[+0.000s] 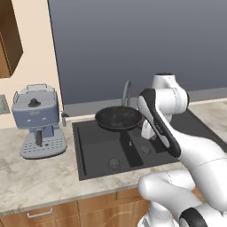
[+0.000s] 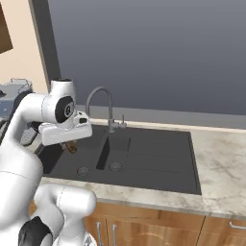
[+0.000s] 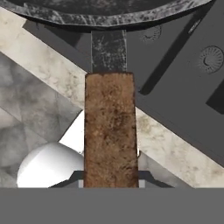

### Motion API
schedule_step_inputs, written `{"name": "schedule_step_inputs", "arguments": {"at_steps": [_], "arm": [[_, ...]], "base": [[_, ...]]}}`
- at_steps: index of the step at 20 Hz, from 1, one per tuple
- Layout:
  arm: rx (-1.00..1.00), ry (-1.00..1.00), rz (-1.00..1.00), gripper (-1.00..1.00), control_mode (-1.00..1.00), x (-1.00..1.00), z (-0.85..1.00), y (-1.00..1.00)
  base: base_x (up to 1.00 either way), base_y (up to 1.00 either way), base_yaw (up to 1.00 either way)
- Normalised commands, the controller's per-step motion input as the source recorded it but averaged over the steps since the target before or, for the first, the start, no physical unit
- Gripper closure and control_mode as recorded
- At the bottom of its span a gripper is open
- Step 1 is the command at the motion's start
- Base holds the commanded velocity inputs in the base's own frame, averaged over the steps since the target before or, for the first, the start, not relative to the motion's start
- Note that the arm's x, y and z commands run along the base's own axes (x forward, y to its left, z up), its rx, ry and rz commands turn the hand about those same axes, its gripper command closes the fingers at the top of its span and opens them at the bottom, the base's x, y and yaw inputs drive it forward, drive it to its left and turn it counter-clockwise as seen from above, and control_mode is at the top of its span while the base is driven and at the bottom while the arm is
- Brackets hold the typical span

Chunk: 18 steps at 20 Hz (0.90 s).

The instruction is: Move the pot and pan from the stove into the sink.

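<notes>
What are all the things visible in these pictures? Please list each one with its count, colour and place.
pan: one, dark grey, speckled inside, held in the air above the sink; its brown wooden handle runs toward the gripper.
sink: one, dark grey basin with two round drains, recessed in the counter.
faucet: one, grey metal, arched, at the back edge of the sink.
coffee machine: one, blue-grey, on the counter to the left of the sink.
counter: one, light marble pattern, around the sink.
cabinets: brown wood, below the counter, with pale handles.
wall panel: one, grey, behind the sink.
gripper: one, dark finger tips, shut on the pan's handle.
arm: one, white with dark joints.
</notes>
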Motion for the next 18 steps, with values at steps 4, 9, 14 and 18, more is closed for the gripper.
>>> {"name": "schedule_step_inputs", "arguments": {"at_steps": [4, 9, 14, 18], "arm": [[-0.10, 0.21, -0.06, 1.00, -1.00, 0.11, -0.07, 0.00], [-0.07, 0.12, -0.08, 1.00, -1.00, 0.05, -0.11, 0.00], [0.00, 0.05, -0.04, 1.00, -1.00, -0.26, -0.34, -0.01], [0.01, 0.00, -0.02, 1.00, -1.00, -0.60, -0.42, 0.00]], "base": [[0.00, 0.00, 0.00], [0.00, 0.00, 0.00], [0.00, 0.00, 0.00], [0.00, 0.00, 0.00]]}}
